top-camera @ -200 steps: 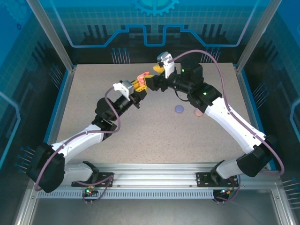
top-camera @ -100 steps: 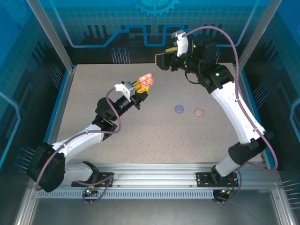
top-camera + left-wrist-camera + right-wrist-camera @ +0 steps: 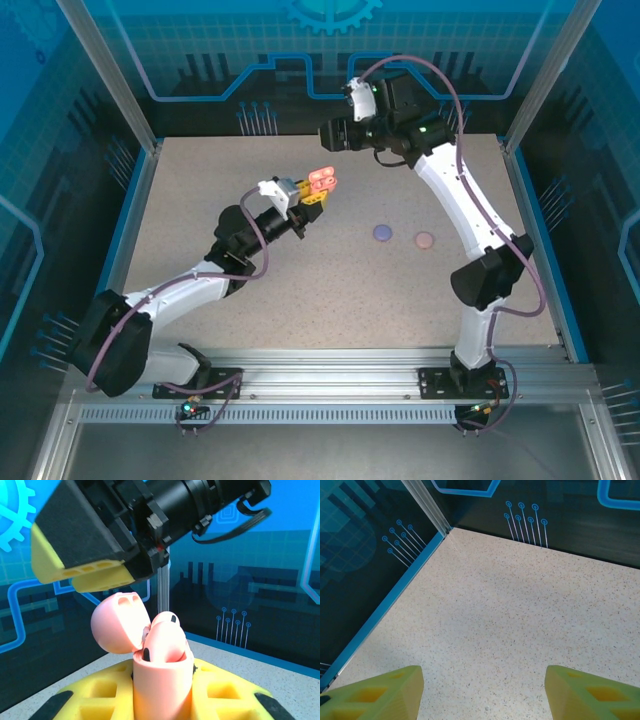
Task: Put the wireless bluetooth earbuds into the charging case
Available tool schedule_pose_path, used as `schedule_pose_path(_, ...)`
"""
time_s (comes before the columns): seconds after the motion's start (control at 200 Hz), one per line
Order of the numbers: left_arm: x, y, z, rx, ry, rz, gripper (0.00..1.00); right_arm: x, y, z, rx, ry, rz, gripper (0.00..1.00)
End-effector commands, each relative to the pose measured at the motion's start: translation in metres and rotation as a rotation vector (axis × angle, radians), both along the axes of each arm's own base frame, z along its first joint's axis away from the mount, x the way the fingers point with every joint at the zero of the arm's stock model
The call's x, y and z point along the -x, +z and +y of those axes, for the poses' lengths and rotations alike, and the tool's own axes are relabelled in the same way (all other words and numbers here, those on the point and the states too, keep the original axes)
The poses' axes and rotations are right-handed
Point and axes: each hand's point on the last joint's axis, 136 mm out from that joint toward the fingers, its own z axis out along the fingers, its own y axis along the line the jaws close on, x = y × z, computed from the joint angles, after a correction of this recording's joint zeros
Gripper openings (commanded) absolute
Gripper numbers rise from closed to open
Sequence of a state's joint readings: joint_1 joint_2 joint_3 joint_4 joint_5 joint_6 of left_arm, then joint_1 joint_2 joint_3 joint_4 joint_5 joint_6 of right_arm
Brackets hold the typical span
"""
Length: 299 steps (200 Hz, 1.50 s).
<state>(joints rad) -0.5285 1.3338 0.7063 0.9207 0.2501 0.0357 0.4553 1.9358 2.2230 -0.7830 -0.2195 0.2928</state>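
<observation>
My left gripper (image 3: 313,191) is shut on a red-orange charging case (image 3: 322,181), held above the table's middle with its lid open. In the left wrist view the case (image 3: 162,680) stands upright between my yellow fingers (image 3: 95,692). Its round lid (image 3: 117,625) is tipped back to the left, and two matching earbuds (image 3: 167,637) sit in the case. My right gripper (image 3: 328,133) hangs open and high near the back wall, above and behind the case. Its yellow fingertips (image 3: 375,695) stand wide apart over bare table, with nothing between them.
A small purple round piece (image 3: 382,232) and a pale pink one (image 3: 424,240) lie on the speckled table (image 3: 300,280) right of centre. Blue walls and metal posts (image 3: 125,90) enclose the table. The right wrist view takes in the table's far left corner (image 3: 447,532).
My right arm has pulled away from the case, come down a little and swung toward the back wall. My left gripper has carried the case, lid open, slightly right and nearer.
</observation>
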Motion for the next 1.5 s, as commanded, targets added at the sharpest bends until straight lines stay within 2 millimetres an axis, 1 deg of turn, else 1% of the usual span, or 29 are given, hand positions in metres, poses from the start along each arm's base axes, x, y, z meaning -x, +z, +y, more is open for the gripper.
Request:
schedule_pose_path(0.0, 0.005, 0.001, -0.008, 0.0, -0.042, -0.026, 0.0, 0.0, -0.01, 0.0, 0.0, 0.003, 0.083, 0.66)
schedule_pose_path(0.095, 0.003, -0.001, -0.01, -0.001, -0.045, -0.019, 0.0, 0.0, -0.017, 0.006, 0.008, 0.018, 0.113, 0.65)
schedule_pose_path(0.2, 0.001, -0.003, -0.012, 0.001, -0.052, -0.012, 0.0, 0.003, -0.02, 0.011, 0.018, 0.036, 0.122, 0.65)
schedule_pose_path(0.36, -0.002, -0.005, -0.014, 0.003, -0.054, -0.004, 0.0, 0.008, -0.026, 0.015, 0.029, 0.063, 0.142, 0.65)
schedule_pose_path(0.5, -0.005, -0.006, -0.014, 0.006, -0.046, -0.002, 0.0, 0.012, -0.039, 0.017, 0.058, 0.071, 0.171, 0.64)
schedule_pose_path(0.595, -0.006, -0.004, -0.013, 0.008, -0.038, -0.007, 0.0, 0.016, -0.044, 0.019, 0.068, 0.087, 0.183, 0.63)
schedule_pose_path(0.78, -0.008, -0.001, -0.012, 0.006, -0.022, -0.021, 0.0, 0.035, -0.046, 0.026, 0.089, 0.142, 0.193, 0.62)
schedule_pose_path(0.965, -0.011, 0.001, -0.009, 0.011, 0.003, -0.025, 0.0, 0.054, -0.052, 0.026, 0.123, 0.176, 0.21, 0.6)
schedule_pose_path(1.176, -0.016, 0.001, -0.005, 0.013, 0.038, -0.025, 0.0, 0.069, -0.045, 0.015, 0.125, 0.163, 0.19, 0.59)
schedule_pose_path(1.296, -0.018, 0.0, -0.004, 0.018, 0.051, -0.022, 0.0, 0.077, -0.045, 0.009, 0.127, 0.15, 0.188, 0.59)
schedule_pose_path(1.416, -0.018, -0.003, -0.005, 0.017, 0.047, -0.013, 0.0, 0.07, -0.046, -0.006, 0.132, 0.054, 0.167, 0.6)
schedule_pose_path(1.491, -0.019, -0.008, -0.005, 0.016, 0.047, 0.003, 0.0, 0.057, -0.045, -0.028, 0.119, -0.083, 0.162, 0.64)
